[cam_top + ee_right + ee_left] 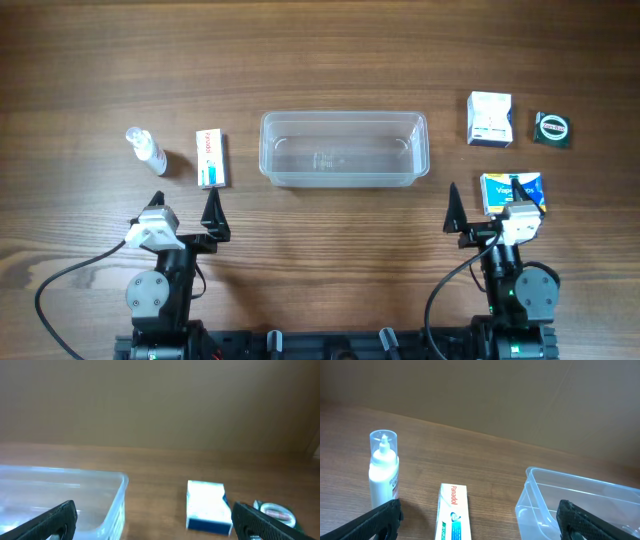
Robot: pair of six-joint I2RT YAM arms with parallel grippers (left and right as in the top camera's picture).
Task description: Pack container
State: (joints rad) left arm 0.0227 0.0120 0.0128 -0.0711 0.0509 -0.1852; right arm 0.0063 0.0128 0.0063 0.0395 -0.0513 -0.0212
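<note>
Overhead: the clear container [344, 115] sits empty at the middle of the table [320, 50]. To its left lie a Panadol box [210, 158] and a bottle [145, 148]; to its right are a white box [490, 118], a dark packet [552, 128] and a blue box [513, 188]. The left gripper [185, 197] and the right gripper [487, 205] both stand wide open, holding nothing.

Left wrist: between the spread fingers [380, 520], the bottle [383, 472] is upright beside the Panadol box [453, 512], with the container [580, 482] to the right.

Right wrist: the container [65, 474] is on the left, with the white box [206, 507] and the packet [274, 512] on the right.
</note>
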